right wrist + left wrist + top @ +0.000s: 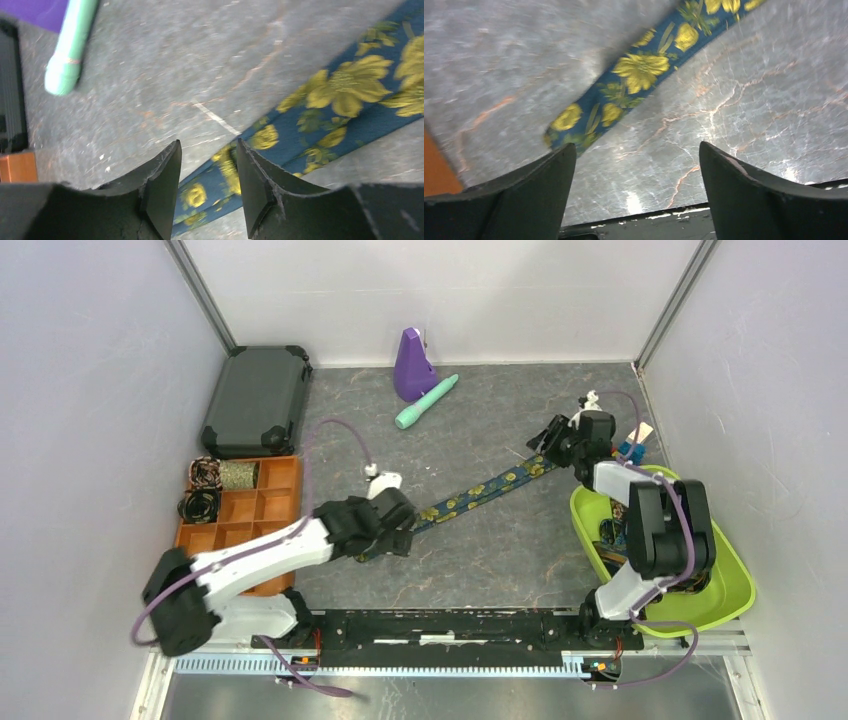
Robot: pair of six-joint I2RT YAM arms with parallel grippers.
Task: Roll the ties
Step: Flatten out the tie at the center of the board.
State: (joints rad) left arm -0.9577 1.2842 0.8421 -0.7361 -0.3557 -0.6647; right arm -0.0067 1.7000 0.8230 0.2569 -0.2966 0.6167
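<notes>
Here, the orange tray (pixel 279 502) holds coiled ties (pixel 207 473).

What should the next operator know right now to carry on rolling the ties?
Left gripper: open, empty, by the near end of the tie.
Right gripper: partly open over the far end, not clamping.
The tie lies flat and unrolled across the table.
Done: three rolls sit in the orange tray.
Left: roll this tie; the green bin may hold more, half hidden by the right arm.
</notes>
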